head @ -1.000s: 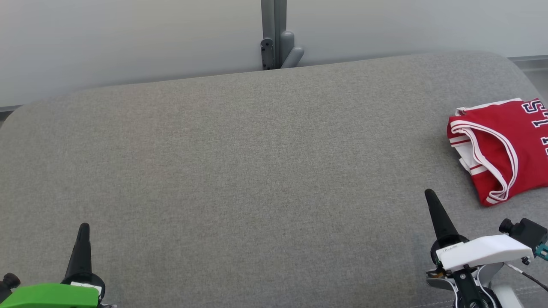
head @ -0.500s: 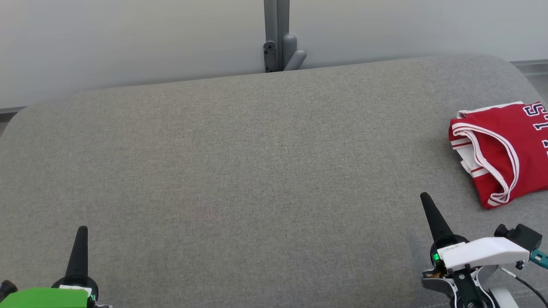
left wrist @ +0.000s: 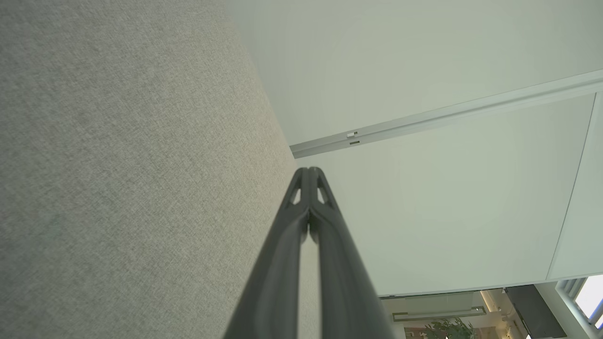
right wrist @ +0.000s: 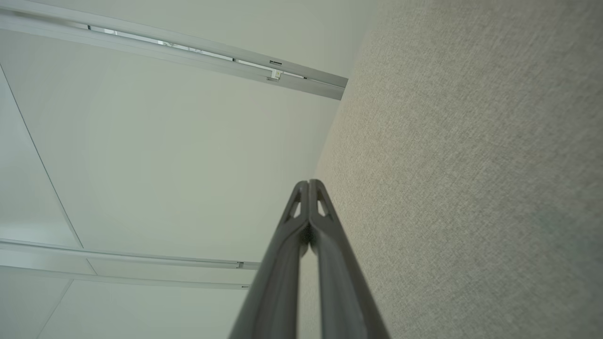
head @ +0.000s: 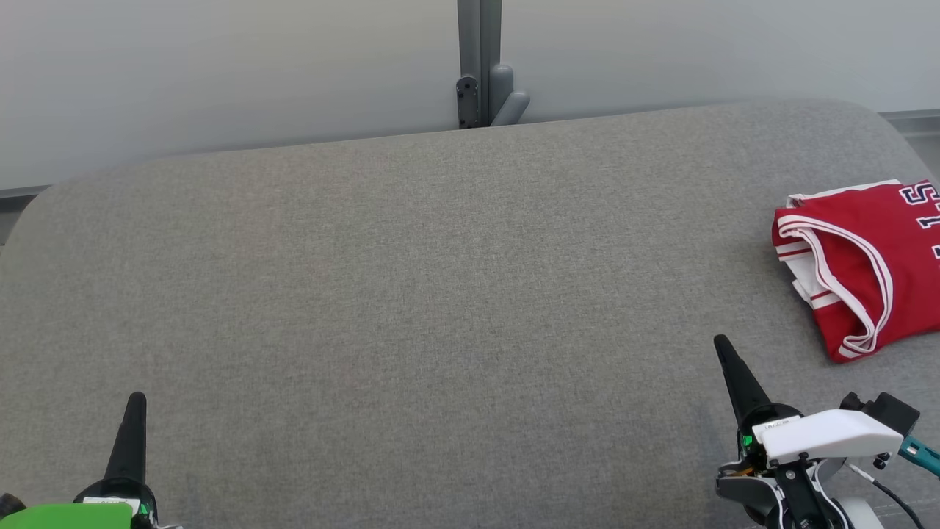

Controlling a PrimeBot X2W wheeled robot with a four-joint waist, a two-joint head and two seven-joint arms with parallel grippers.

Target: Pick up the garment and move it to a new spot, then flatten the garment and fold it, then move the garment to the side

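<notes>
At the far right of the head view, the red shirt [head: 859, 257] lies folded on the grey pad [head: 411, 279]. Its white-edged opening faces left. It sits a bit crooked, with its near edge rising to the right. Its far end runs off the picture, so its long way cannot be told. The left gripper [head: 136, 400] is at the lower left, well apart from the shirt. The right gripper [head: 723, 345] is at the lower right, near the shirt but not touching. A pale wall [head: 220, 66] and a grey post [head: 479, 62] stand behind the pad.

In the left wrist view, the two dark fingers press together, holding nothing, beside the pad.

In the right wrist view, the fingers are also squeezed together and hold nothing.
</notes>
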